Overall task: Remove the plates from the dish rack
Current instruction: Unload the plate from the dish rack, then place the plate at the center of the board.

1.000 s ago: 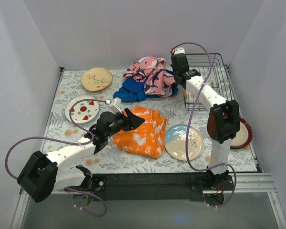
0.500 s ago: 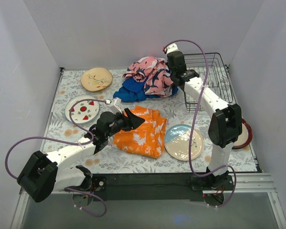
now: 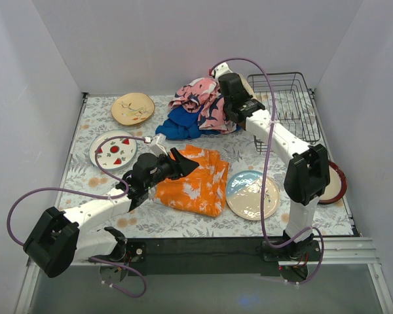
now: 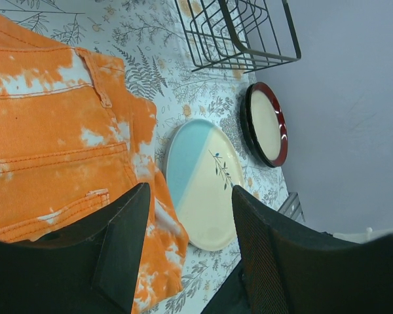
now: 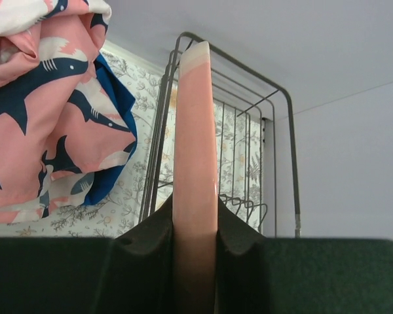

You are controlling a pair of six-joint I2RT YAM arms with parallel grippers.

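The pink plate (image 5: 194, 131) stands on edge, clamped low down between the closed-in fingers of the right end effector (image 5: 194, 210). The dish rack (image 3: 285, 104) sits on the worktop (image 3: 85, 173) just to the right of this end effector. A pink shark-print cloth (image 5: 39, 98) heaped on a blue cloth (image 3: 180, 125) lies just to its left.

The left end effector (image 4: 190, 252) is half open and grips nothing, poised over an orange cloth (image 4: 52, 124). To its right the blue-cream plate (image 4: 203, 183) lies flat, its edge touching the orange cloth. Further right is the red-rimmed plate (image 4: 265, 124), near the rack's front corner. On the other side of this end effector lies the watermelon-print plate (image 3: 113, 149), and beyond that the tan leafy plate (image 3: 133, 108).
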